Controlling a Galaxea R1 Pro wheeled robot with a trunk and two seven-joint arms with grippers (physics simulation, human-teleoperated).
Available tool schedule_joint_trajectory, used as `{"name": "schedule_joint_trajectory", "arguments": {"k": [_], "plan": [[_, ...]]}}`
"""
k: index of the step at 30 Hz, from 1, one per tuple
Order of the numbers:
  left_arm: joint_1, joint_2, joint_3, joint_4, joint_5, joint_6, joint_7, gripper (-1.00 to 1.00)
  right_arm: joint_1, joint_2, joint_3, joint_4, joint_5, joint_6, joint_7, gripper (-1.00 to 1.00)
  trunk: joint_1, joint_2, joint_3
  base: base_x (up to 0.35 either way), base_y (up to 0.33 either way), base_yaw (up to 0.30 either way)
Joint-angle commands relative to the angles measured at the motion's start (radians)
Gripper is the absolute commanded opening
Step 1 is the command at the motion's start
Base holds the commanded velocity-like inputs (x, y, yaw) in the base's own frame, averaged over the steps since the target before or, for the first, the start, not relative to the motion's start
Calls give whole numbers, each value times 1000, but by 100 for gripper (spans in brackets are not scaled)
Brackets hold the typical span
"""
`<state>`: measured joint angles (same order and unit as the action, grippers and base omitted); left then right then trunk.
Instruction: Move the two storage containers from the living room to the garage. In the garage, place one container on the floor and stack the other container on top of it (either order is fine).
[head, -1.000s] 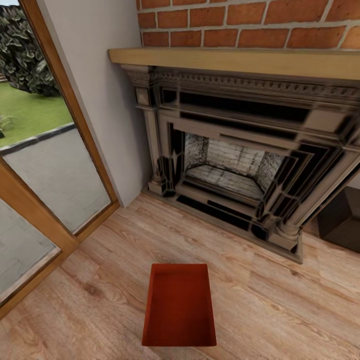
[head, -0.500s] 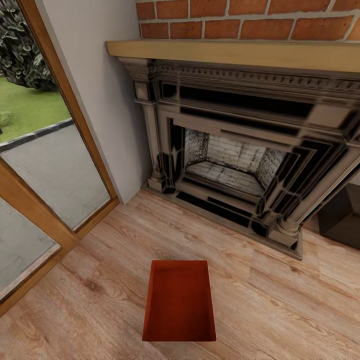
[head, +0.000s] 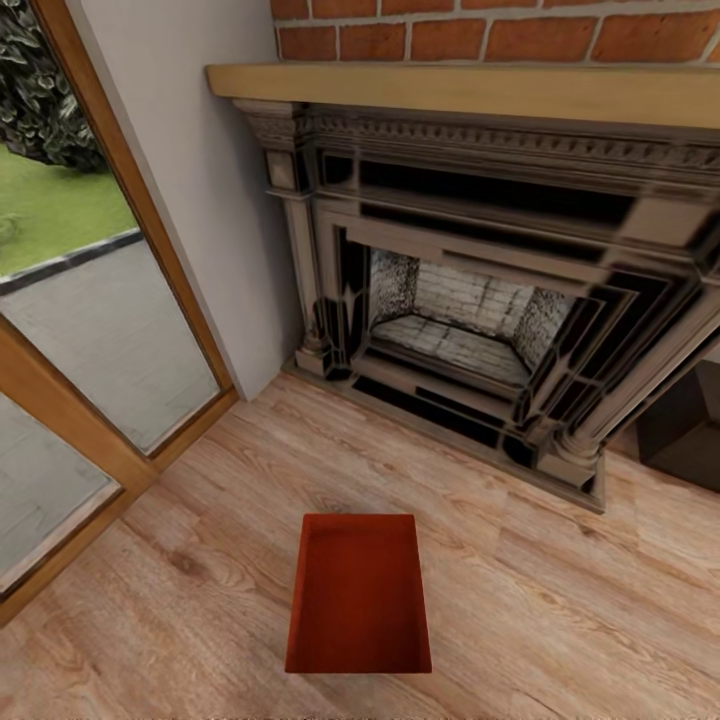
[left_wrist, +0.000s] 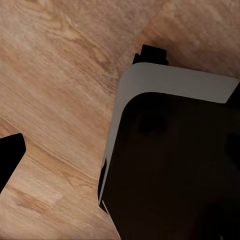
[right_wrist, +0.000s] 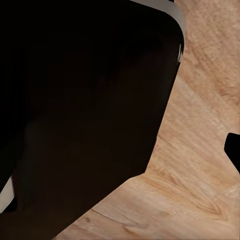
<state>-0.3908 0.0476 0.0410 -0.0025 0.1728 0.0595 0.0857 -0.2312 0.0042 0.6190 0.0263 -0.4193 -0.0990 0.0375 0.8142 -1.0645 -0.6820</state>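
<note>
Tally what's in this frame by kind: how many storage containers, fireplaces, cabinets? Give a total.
Storage containers: 1, the red-orange bin on the wood floor
Fireplaces: 1, the dark ornate one under the brick chimney
Cabinets: 1, a dark corner at the picture's right edge
Total: 3

A big dark robot body part with a pale grey edge (left_wrist: 170, 150) sits close in front of the left wrist camera. A big dark part (right_wrist: 80, 110) sits before the right wrist camera too.
</note>
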Motion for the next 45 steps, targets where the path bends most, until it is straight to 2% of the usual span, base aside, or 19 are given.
{"name": "schedule_joint_trajectory", "arguments": {"k": [1, 45], "plan": [[0, 0, 4, 0, 5, 3, 2, 100, -1, 0, 8, 3, -11, -5, 4, 100, 0, 0, -2, 0, 0, 0], [0, 0, 4, -1, 5, 3, 2, 100, -1, -1, 8, 3, -12, -5, 4, 100, 0, 0, -74, 0, 0, 0]]}}
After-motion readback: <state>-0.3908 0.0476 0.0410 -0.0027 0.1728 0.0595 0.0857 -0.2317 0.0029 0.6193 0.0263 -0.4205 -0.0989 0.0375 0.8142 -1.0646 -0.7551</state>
